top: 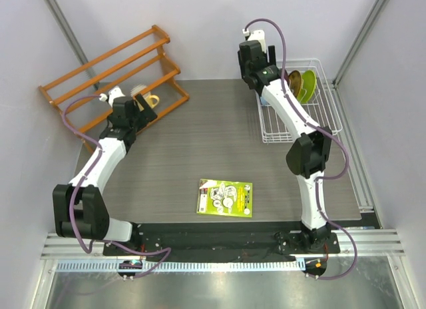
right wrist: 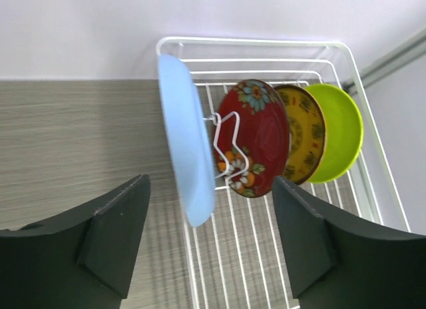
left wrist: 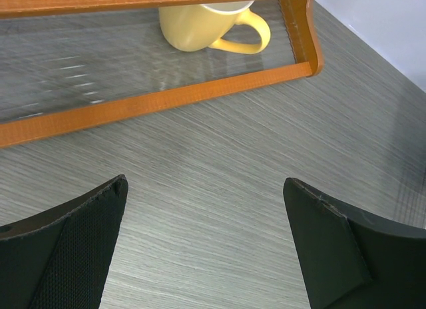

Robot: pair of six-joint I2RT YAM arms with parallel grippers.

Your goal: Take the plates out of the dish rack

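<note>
In the dish rack [right wrist: 253,41] at the table's [top: 200,142] far right corner, the light blue plate [right wrist: 183,136] is seen edge-on, centred before the wide-spread right gripper [right wrist: 210,186].

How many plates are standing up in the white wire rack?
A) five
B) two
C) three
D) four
D: the right wrist view shows four standing on edge in the white wire rack: a light blue plate, a dark red flowery plate, an orange-yellow plate and a lime green plate.
</note>
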